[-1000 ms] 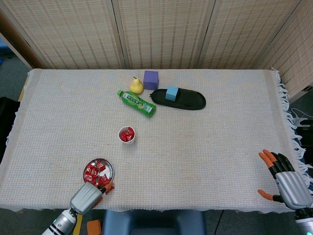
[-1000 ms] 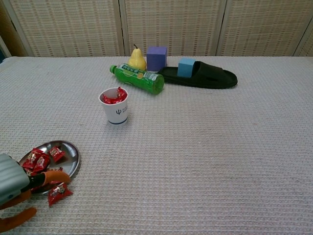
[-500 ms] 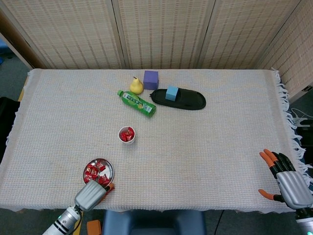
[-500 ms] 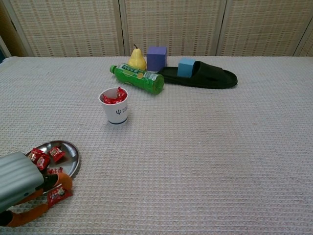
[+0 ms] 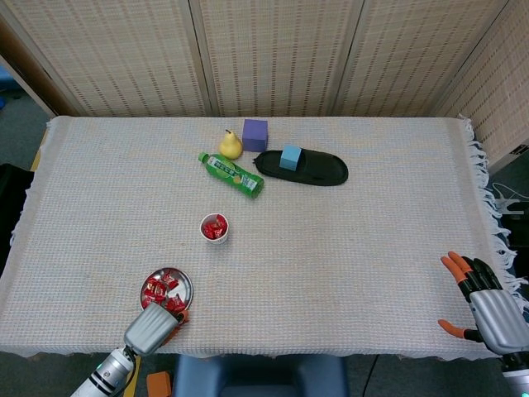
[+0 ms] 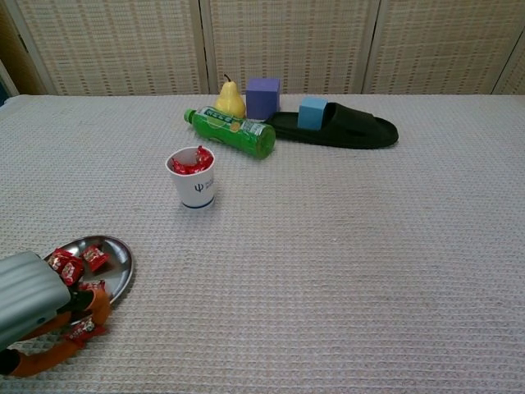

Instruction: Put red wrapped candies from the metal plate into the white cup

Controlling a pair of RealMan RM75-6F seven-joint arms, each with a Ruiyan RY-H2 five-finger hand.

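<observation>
I'm seeing red candies [image 6: 82, 259] on a silver plate [image 6: 117, 263], a white cup [image 6: 195, 186], green bottle [image 6: 232, 131], yellow pear [image 6: 230, 101], purple block [image 6: 262, 98], blue cube [image 6: 312, 112], black slipper [image 6: 353, 130], beige woven cloth [image 6: 344, 263].

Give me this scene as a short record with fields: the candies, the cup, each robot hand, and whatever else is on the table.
plate: round metal plate near the table's front left edge, holding red wrapped candies
cup: white paper cup upright, red candies already inside
left robot hand: at the plate's near rim, fingers curled on one red candy
right robot hand: at the front right table edge, fingers spread, holding nothing
other items: green plastic bottle lying down, yellow pear, purple cube, black slipper carrying a blue cube
</observation>
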